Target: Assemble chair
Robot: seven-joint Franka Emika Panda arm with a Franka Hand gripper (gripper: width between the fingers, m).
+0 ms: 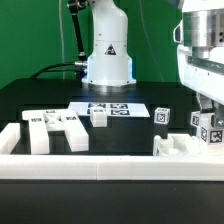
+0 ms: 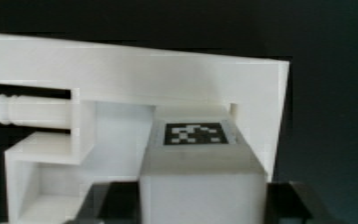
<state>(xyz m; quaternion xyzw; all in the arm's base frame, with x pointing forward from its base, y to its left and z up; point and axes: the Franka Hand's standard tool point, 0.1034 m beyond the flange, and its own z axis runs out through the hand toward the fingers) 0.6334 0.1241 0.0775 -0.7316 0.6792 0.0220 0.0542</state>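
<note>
My gripper (image 1: pixel 208 112) hangs at the exterior view's right, shut on a white tagged chair bar (image 1: pixel 210 130). In the wrist view the dark fingers (image 2: pixel 108 206) press both sides of this bar (image 2: pixel 197 150), whose square tag faces the camera. The bar's far end sits in a recess of the partly built chair body (image 2: pixel 140 75), a white slab structure with a round peg (image 2: pixel 16 108) on one side. In the exterior view that chair body (image 1: pixel 178 148) stands just below and left of the gripper, by the front wall.
Loose white chair parts (image 1: pixel 55 130) lie at the exterior view's left, a small block (image 1: pixel 98 116) and a tagged cube (image 1: pixel 162 114) nearer the middle. The marker board (image 1: pixel 118 107) lies before the robot base (image 1: pixel 108 55). A long white border wall (image 1: pixel 100 165) runs along the front.
</note>
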